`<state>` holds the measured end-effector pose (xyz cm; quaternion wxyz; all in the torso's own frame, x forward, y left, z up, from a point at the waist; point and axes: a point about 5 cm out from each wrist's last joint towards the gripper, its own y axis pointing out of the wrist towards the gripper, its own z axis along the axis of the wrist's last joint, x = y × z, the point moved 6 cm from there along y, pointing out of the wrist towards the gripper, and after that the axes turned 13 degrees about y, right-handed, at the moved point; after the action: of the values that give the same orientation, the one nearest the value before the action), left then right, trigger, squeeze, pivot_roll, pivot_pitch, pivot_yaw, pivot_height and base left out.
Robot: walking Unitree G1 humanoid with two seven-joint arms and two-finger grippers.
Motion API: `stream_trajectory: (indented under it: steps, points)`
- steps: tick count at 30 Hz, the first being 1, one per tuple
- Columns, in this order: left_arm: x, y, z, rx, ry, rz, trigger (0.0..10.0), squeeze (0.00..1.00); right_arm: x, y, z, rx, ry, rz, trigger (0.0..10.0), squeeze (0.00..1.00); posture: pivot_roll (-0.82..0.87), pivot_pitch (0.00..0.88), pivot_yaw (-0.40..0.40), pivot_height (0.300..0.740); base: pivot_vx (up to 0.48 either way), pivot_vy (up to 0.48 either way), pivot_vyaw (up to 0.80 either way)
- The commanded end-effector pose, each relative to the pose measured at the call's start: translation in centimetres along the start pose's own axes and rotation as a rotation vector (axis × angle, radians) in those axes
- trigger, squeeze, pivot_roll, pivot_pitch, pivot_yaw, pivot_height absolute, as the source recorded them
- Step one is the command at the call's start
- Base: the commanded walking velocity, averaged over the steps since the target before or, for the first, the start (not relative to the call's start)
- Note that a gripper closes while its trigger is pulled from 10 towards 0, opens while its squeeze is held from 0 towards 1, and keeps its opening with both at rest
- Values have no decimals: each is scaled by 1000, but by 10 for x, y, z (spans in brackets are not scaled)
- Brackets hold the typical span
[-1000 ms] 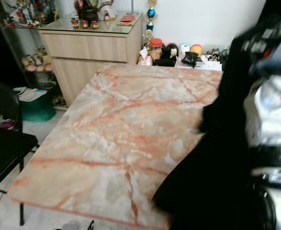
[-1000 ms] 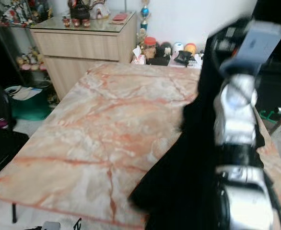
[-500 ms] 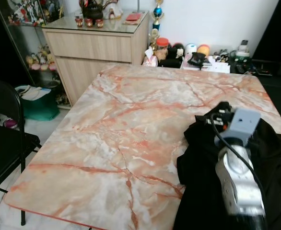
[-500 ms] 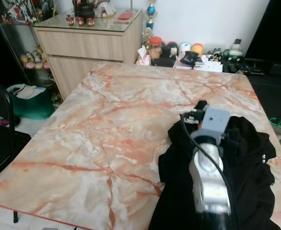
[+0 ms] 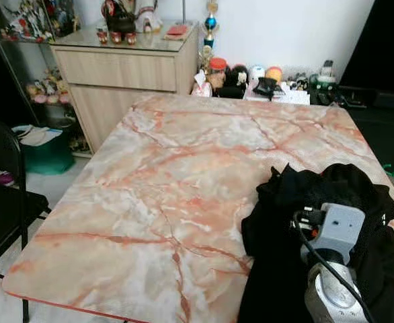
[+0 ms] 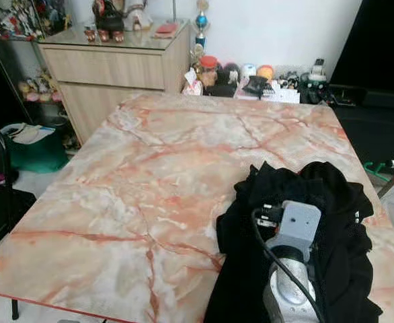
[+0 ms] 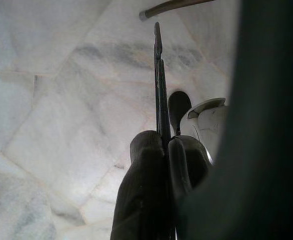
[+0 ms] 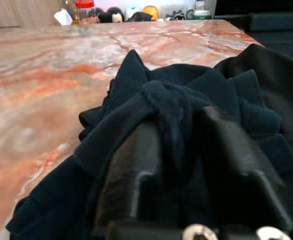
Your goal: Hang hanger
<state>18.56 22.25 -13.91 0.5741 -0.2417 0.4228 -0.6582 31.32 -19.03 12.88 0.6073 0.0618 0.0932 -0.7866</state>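
A black garment [image 5: 338, 195] lies bunched on the right side of the marble table [image 5: 183, 155]. My right arm [image 5: 335, 235] reaches down into it from the near side. In the right wrist view, my right gripper [image 8: 181, 125] is open around a fold of the black garment [image 8: 151, 95], with cloth draped over both fingers. In the left wrist view, my left gripper [image 7: 161, 145] hangs over a white marble floor [image 7: 61, 100], shut on a thin dark hanger [image 7: 158, 75] that sticks out edge-on past the fingertips.
A black chair [image 5: 2, 195] stands at the table's left. Beyond the table are a wooden cabinet [image 5: 126, 67] and a row of small jars and toys [image 5: 251, 73]. A green bin [image 5: 46, 151] sits on the floor. A metal rod [image 7: 176, 6] crosses the floor.
My right arm has come down from close in front of the camera to the table, and the black garment it was holding up now rests in a heap on the marble.
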Motion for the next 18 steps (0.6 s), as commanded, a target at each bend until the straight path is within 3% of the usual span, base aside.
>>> stream_trajectory:
  steps: [1,6,11,15,16,18]
  points:
    - [7,-2,-11,-32,17,-27,10000,0,-1,-4,7,19,15,2,10000,1000,36,78,-1,740,0,0,0]
    - [6,-2,-14,-35,9,-19,10000,0,0,-14,7,14,11,11,10000,1000,33,82,-3,740,0,0,0]
    - [4,-3,-14,-36,21,-11,10000,0,0,-34,-9,-74,10,3,10000,1000,35,88,-9,740,0,0,0]
    - [2,-3,-13,-36,34,-5,10000,0,2,-36,-6,-53,14,-11,10000,1000,30,89,-4,740,0,0,0]
    - [0,-3,-13,-36,31,0,10000,0,0,-34,1,-19,6,-1,10000,914,30,87,-3,740,0,0,0]
    - [0,-3,-13,-36,30,3,10000,0,-2,-34,5,-4,0,9,10000,914,30,87,-3,740,0,0,0]
